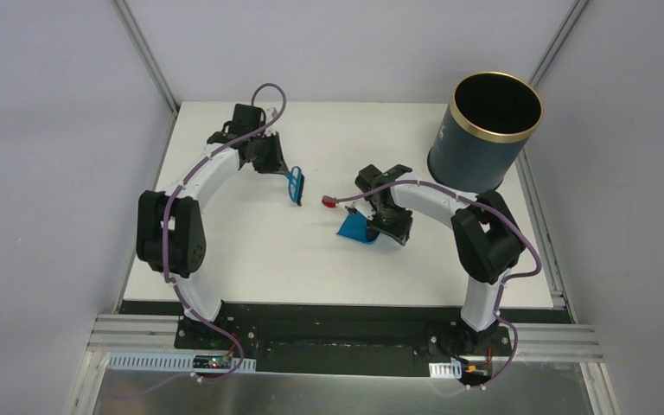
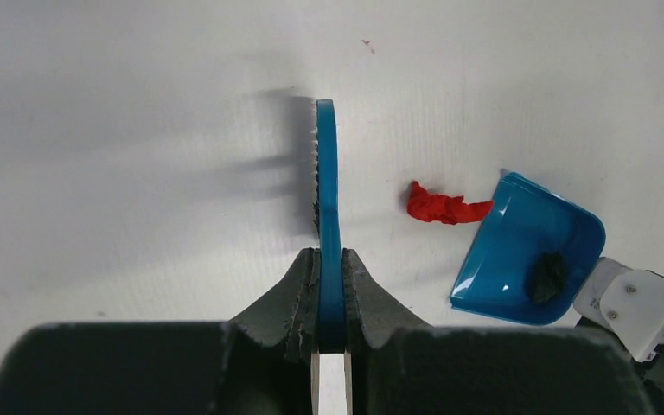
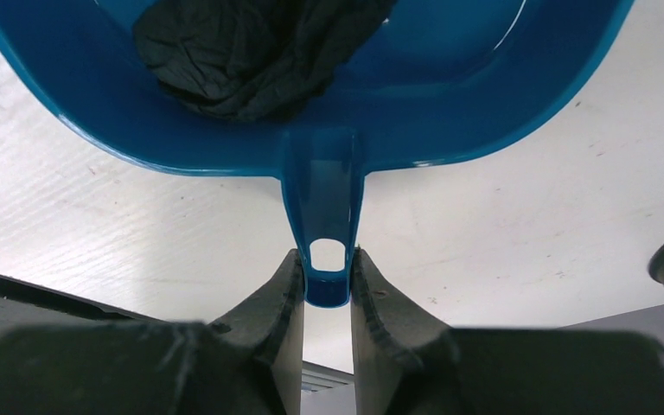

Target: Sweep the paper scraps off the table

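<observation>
My left gripper (image 2: 329,259) is shut on the handle of a small blue hand brush (image 2: 326,186), which is held edge-on above the white table (image 1: 251,251). From above, the brush (image 1: 296,186) is left of centre. My right gripper (image 3: 327,264) is shut on the handle of the blue dustpan (image 3: 450,104). A dark crumpled paper scrap (image 3: 242,56) lies inside the pan. A red paper scrap (image 2: 437,206) lies on the table, touching the dustpan's (image 2: 527,251) open lip, to the right of the brush. In the overhead view the red scrap (image 1: 329,202) sits between brush and dustpan (image 1: 356,229).
A tall dark bin with a gold rim (image 1: 487,130) stands at the table's far right corner. Grey walls close in the table on three sides. A black strip (image 1: 337,313) runs along the near edge by the arm bases.
</observation>
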{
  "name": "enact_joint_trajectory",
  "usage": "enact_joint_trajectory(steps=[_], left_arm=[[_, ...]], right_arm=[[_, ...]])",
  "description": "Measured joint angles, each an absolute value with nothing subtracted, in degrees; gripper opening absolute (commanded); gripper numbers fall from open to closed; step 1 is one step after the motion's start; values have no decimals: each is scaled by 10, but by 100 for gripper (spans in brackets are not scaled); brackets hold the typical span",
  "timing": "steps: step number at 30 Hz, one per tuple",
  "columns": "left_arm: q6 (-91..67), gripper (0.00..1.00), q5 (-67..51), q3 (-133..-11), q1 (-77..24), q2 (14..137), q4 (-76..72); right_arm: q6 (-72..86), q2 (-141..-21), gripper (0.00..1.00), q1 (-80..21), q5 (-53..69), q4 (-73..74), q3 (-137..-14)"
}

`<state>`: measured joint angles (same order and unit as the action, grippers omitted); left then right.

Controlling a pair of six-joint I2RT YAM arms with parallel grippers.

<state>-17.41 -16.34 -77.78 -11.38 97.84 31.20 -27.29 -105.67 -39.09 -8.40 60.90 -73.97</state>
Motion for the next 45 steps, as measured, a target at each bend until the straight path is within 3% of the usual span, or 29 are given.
enact_joint_trajectory(steps=[12, 24, 30, 37, 45], left_arm=[[-173, 0, -269, -826, -220, 1048, 300], [-193, 0, -352, -854, -244, 1048, 305], [-187, 0, -311, -853, -244, 978, 352], [-155, 0, -187, -832, -243, 748, 356], [-115, 0, -117, -751, -243, 776, 333]], right_arm=[[-274, -1087, 0, -390, -86, 618, -775], [-280, -1091, 0, -362, -82, 575, -757], [-279, -1047, 0, -341, -66, 514, -703], [-275, -944, 0, -323, -48, 456, -686], [-275, -906, 0, -319, -52, 462, -689]])
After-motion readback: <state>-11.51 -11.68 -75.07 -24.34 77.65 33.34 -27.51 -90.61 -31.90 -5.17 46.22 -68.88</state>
